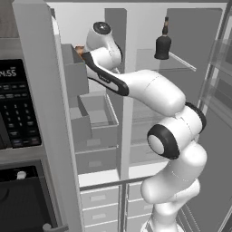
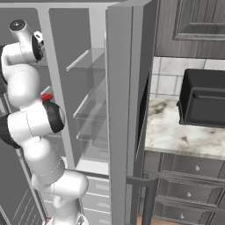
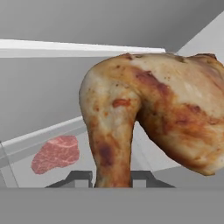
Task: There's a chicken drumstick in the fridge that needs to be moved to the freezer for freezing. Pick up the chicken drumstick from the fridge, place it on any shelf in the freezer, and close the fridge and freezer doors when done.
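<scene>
While we clamp our dark two-finger gripper (image 3: 113, 178) shut on its narrow end, the glossy golden-brown chicken drumstick (image 3: 153, 118) stands up between the fingertips, bulging toward two o'clock so it clears the shelves. Beyond it, at eight o'clock, a flat red marbled raw meat slab (image 3: 56, 153) lies on a pale grey freezer shelf (image 3: 26, 142). We judge placing comes next, inside the narrower grey freezer compartment (image 1: 93, 118).

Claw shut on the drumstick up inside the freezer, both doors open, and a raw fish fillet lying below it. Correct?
One slip: the piece below the chicken drumstick is a slab of raw red meat, not a fish fillet, as the hand view shows. The claw is indeed shut on the drumstick.
</scene>
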Available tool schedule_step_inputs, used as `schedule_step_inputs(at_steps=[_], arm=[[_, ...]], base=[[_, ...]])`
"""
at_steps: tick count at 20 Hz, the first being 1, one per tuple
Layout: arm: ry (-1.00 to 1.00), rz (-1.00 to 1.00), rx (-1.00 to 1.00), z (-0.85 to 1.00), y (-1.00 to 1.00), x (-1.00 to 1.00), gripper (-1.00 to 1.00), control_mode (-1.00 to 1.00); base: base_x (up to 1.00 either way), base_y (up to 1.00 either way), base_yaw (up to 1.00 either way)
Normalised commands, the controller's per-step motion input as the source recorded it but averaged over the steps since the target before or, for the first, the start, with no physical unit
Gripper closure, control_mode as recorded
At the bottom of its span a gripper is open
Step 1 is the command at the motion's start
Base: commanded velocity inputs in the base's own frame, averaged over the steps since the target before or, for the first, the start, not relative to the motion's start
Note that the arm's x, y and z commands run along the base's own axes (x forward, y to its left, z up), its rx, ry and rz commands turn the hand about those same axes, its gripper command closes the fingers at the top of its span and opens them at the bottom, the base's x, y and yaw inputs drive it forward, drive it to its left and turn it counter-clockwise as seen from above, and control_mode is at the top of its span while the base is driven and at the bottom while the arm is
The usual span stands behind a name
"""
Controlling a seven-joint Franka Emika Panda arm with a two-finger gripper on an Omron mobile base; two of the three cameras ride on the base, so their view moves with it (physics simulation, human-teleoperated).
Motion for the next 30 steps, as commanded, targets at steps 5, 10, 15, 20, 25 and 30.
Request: schedule_step_inputs(at_steps=[5,10,15,20,25,30], arm=[[0.06,0.00,-0.08,-0.17,0.16,0.41,1.00,-1.00],[0.02,0.00,-0.02,-0.53,0.00,0.50,1.00,-1.00],[0.00,0.00,-0.04,-0.98,0.01,0.40,1.00,-1.00],[0.00,0.00,-0.02,-0.91,0.01,0.50,-1.00,-1.00],[0.00,0.00,0.00,-0.44,0.00,0.21,-1.00,-1.00],[-0.04,0.00,0.02,-0.17,0.01,0.04,-1.00,-1.00]], base=[[0.00,0.00,0.00],[0.00,0.00,0.00],[0.00,0.00,0.00],[0.00,0.00,0.00],[0.00,0.00,0.00],[0.00,0.00,0.00]])
